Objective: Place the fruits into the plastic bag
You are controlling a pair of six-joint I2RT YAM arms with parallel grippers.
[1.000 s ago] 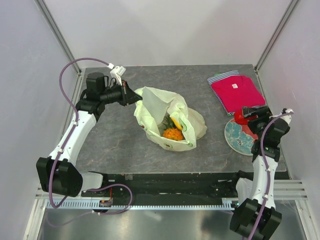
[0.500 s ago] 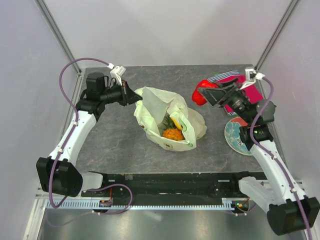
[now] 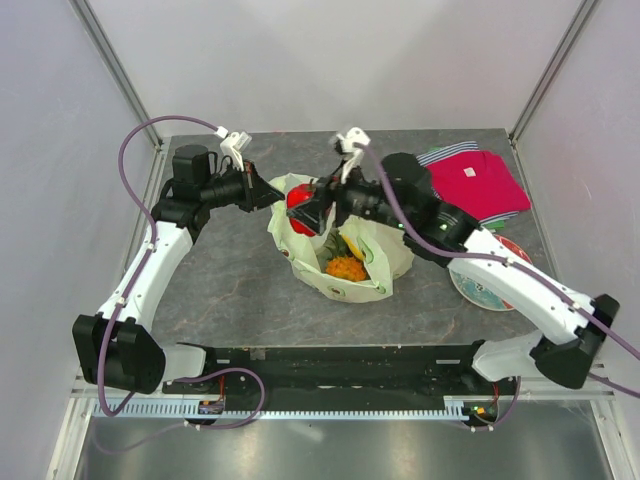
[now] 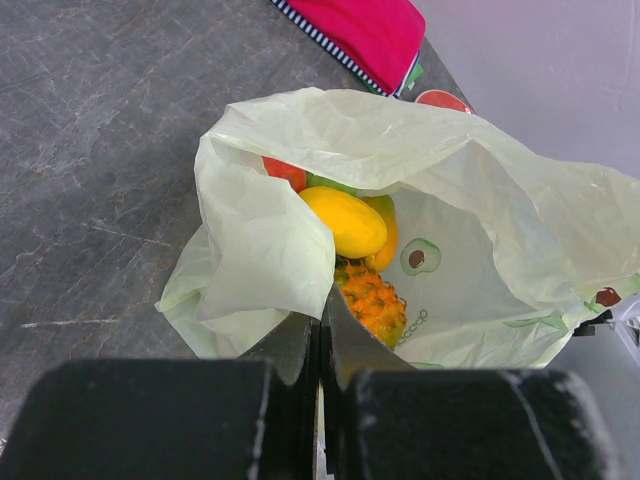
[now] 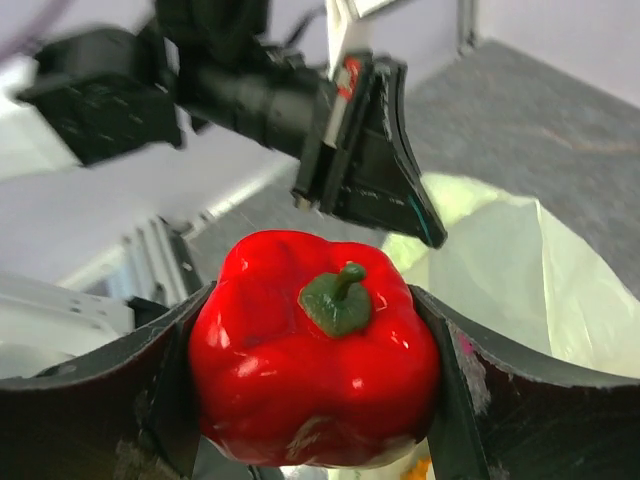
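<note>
The pale-green plastic bag (image 3: 395, 250) lies mid-table with its mouth open. My left gripper (image 3: 272, 195) is shut on the bag's rim (image 4: 300, 290) and holds that edge up. Inside the bag lie an orange pineapple (image 4: 375, 300), a yellow mango-like fruit (image 4: 345, 222), a green fruit (image 4: 335, 185) and a red-orange one (image 4: 285, 172). My right gripper (image 3: 310, 207) hangs over the left part of the bag's mouth, shut on a glossy red bell pepper (image 5: 315, 375) with a green stem. Its fingers (image 5: 170, 370) press the pepper's two sides.
A folded red shirt (image 3: 475, 185) lies at the back right. A round teal floral plate (image 3: 480, 285) sits at the right, partly under my right arm. The two grippers are close together above the bag's left edge.
My right arm has swung left from the plate to above the bag's mouth, carrying the red pepper. The left arm and the bag have not moved.
</note>
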